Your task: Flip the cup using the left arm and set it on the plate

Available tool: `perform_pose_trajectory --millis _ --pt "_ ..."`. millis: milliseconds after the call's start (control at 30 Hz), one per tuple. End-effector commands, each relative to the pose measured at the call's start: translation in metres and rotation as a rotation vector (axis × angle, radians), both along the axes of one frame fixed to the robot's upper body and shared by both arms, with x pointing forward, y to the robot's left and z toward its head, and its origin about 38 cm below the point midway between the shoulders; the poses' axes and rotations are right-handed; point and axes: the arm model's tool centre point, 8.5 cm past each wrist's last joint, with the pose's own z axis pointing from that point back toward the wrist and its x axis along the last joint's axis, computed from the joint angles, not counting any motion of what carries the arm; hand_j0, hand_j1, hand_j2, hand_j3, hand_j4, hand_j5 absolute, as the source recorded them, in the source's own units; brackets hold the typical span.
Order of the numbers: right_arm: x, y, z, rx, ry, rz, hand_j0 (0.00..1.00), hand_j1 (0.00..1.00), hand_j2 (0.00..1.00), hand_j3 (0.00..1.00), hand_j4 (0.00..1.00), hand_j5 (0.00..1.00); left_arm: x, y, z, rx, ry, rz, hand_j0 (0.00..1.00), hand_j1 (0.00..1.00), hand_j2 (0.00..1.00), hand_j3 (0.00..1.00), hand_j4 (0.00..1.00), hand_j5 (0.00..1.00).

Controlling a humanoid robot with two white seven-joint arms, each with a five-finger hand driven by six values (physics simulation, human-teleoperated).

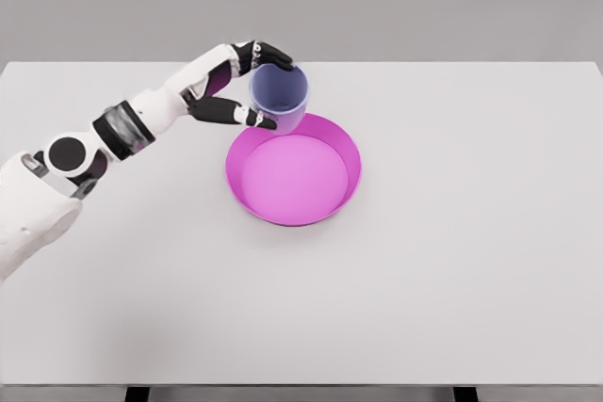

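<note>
Lilac cup [280,96] seemed light and stiff; my left hand [247,87] gripped its sides, mouth up, above the plate [294,204] rim

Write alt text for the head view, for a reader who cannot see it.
A white robot's left hand grips a blue cup, its opening facing up toward the camera, over the far rim of a magenta plate. The plate sits on a pale grey table. Whether the cup touches the plate cannot be told.
</note>
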Motion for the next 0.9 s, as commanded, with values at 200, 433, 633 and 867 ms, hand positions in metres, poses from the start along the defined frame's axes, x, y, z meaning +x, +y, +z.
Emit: perform_pose_trajectory --millis 200,433,633,867 --pt "0.0 0.0 0.0 0.0 0.0 0.0 1.0 1.0 1.0 1.0 1.0 1.0 -0.005 -0.011 -0.009 -0.021 0.025 -0.017 0.67 0.67 0.67 0.67 0.67 0.67" --pt "0.0 0.0 0.0 0.0 0.0 0.0 1.0 1.0 1.0 1.0 1.0 1.0 -0.011 -0.017 -0.004 -0.043 0.022 -0.042 0.67 0.67 0.67 0.67 0.67 0.67" --pt "0.0 0.0 0.0 0.0 0.0 0.0 1.0 1.0 1.0 1.0 1.0 1.0 -0.012 -0.015 -0.007 -0.037 0.032 -0.036 0.66 0.66 0.66 0.66 0.66 0.66" --pt "-0.001 0.0 0.0 0.0 0.002 0.0 1.0 1.0 1.0 1.0 1.0 1.0 -0.011 -0.013 -0.011 -0.023 0.063 -0.023 0.66 0.66 0.66 0.66 0.66 0.66"
